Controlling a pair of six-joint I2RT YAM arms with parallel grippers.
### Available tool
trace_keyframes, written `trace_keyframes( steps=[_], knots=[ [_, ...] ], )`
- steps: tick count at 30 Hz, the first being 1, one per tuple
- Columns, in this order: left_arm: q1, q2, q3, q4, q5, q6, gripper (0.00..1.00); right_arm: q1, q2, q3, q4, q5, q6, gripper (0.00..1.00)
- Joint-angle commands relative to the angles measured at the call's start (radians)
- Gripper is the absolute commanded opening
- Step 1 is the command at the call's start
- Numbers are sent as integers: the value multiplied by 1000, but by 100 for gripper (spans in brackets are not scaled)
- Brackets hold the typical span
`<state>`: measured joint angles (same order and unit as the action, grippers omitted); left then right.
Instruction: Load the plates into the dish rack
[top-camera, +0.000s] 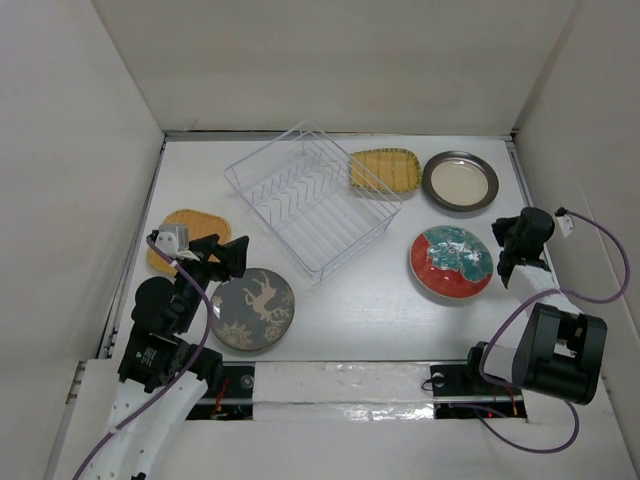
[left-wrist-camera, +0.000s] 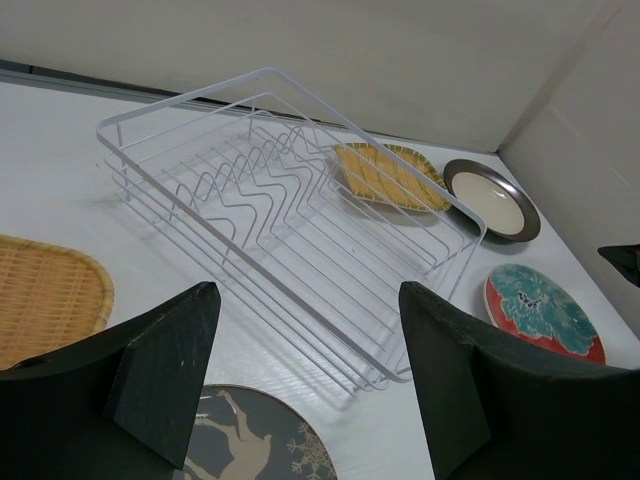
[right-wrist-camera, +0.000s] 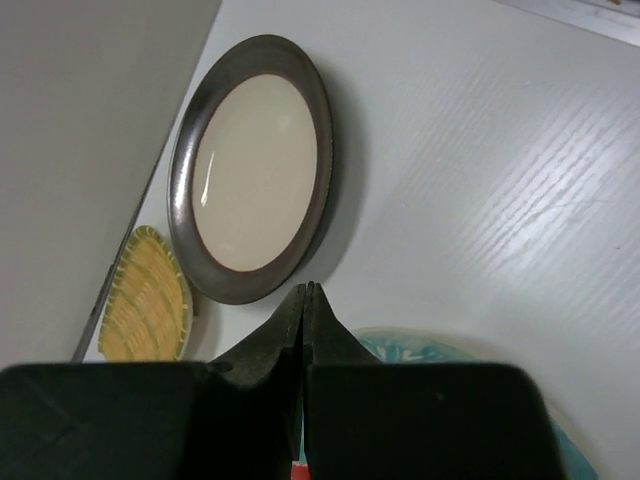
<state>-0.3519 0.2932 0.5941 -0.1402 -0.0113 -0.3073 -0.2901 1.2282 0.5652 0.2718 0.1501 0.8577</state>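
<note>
Plate with deer motif lies near the table's near-left corner, well below the part-open, empty left claw; dish rack beyond, right claw closed, empty.

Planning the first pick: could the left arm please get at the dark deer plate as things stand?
Probably yes: its open fingers point level, well above the deer plate, and nothing lies between them.

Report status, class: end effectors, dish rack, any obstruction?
Left end effector open, well above the deer plate. Right end effector shut, empty. Dish rack empty, nothing loaded. No obstruction seen at rack.
</note>
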Motion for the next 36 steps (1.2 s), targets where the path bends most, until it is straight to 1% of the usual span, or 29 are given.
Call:
trace_keyframes(
  steps=[1, 2, 3, 4, 5, 6, 7, 8, 9, 10, 11, 13, 16, 17, 18, 20, 22, 25, 26, 27, 28, 29, 31, 33, 35, 36],
  knots=[
    [-7, 4, 15, 33, -7, 17, 69, -36, 22, -18, 90, 14, -58, 7],
    [-7, 4, 15, 31, -9, 17, 69, -47, 51, -1, 101, -38, -69, 32],
    [-7, 4, 15, 30, -9, 16, 69, -47, 85, 24, 107, -65, -81, 46],
    [-7, 6, 15, 30, -9, 16, 69, -47, 152, 85, 81, -73, -86, 57],
    [-7, 7, 13, 30, -9, 16, 69, -47, 184, 103, 90, -87, -85, 73],
    [-7, 7, 13, 30, -10, 16, 69, -47, 215, 117, 111, -125, -85, 77],
    [-7, 7, 13, 30, -10, 16, 69, -47, 273, 130, 151, -136, -77, 78],
    [-7, 9, 15, 28, -12, 16, 69, -47, 305, 153, 170, -144, -54, 79],
    [-7, 11, 13, 30, -13, 17, 69, -47, 338, 168, 188, -202, -46, 79],
    [-7, 14, 13, 30, -13, 17, 69, -47, 376, 192, 191, -216, -45, 80],
    [-7, 17, 13, 31, -15, 17, 69, -37, 446, 241, 182, -219, -25, 80],
    [-7, 24, 13, 31, -22, 17, 69, -37, 511, 277, 197, -237, -6, 78],
    [-7, 32, 13, 30, -38, 20, 69, -37, 640, 337, 227, -286, 64, 72],
    [-7, 32, 13, 31, -39, 20, 69, -46, 640, 350, 236, -287, 75, 71],
    [-7, 34, 12, 31, -39, 20, 69, -46, 684, 367, 242, -317, 81, 70],
    [-7, 40, 10, 37, -42, 22, 69, -46, 720, 435, 222, -352, 86, 66],
    [-7, 50, 12, 42, -52, 25, 69, -55, 766, 507, 170, -386, 86, 65],
    [-7, 66, 13, 47, -59, 28, 69, -67, 815, 545, 182, -449, 125, 54],
    [-7, 70, 13, 48, -61, 30, 69, -78, 820, 539, 196, -461, 160, 33],
    [-7, 75, 13, 48, -62, 30, 69, -78, 820, 529, 211, -462, 179, 21],
    [-7, 81, 13, 48, -67, 30, 69, -89, 814, 512, 260, -454, 194, 14],
    [-7, 84, 13, 47, -68, 30, 69, -89, 785, 466, 285, -430, 220, 2],
    [-7, 93, 15, 44, -75, 30, 69, -89, 743, 424, 357, -397, 237, 0],
    [-7, 96, 15, 47, -72, 30, 69, -80, 648, 369, 400, -333, 253, 0],
    [5, 100, 13, 50, -64, 30, 68, -67, 573, 354, 411, -285, 247, 0],
    [5, 101, 13, 50, -59, 30, 68, -67, 489, 351, 409, -232, 233, 0]
  ],
)
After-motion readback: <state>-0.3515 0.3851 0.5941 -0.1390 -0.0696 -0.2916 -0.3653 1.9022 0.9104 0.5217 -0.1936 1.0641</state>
